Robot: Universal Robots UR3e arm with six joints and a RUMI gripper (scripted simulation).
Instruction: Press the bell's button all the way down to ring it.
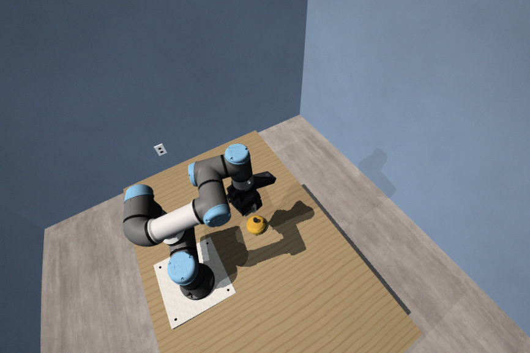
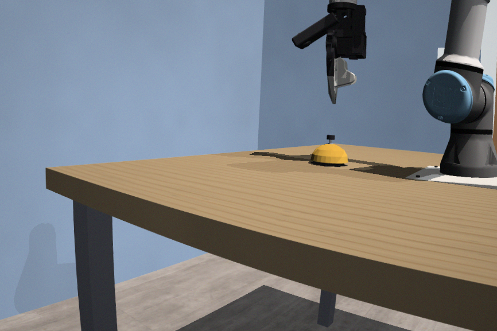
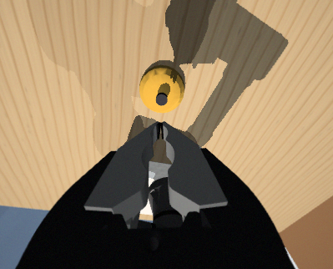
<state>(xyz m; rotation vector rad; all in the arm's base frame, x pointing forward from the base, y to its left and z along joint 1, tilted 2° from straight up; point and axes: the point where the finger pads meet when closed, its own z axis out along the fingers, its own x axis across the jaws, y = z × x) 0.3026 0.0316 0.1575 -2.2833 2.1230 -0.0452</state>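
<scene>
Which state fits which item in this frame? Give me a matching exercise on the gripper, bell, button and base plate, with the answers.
Items:
1. gripper
2. bell
3. button
4. base plate

States:
A. white, under the arm's foot
B. shut, empty, above the bell
C. black, raised, untouched
D. yellow dome on the table

Pairs: 1-B, 2-D, 3-C, 4-A

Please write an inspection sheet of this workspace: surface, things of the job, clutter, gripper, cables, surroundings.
Surface: wooden table, arm shadows on it.
Job's things: yellow bell upright on the table; black button up, untouched.
Clutter: nothing seen.
Gripper: gripper shut, empty, pointing down, above the bell, well apart from the button.
Cables: nothing seen.
Surroundings: white base plate under the arm; blue walls; wall outlet; grey floor.
</scene>
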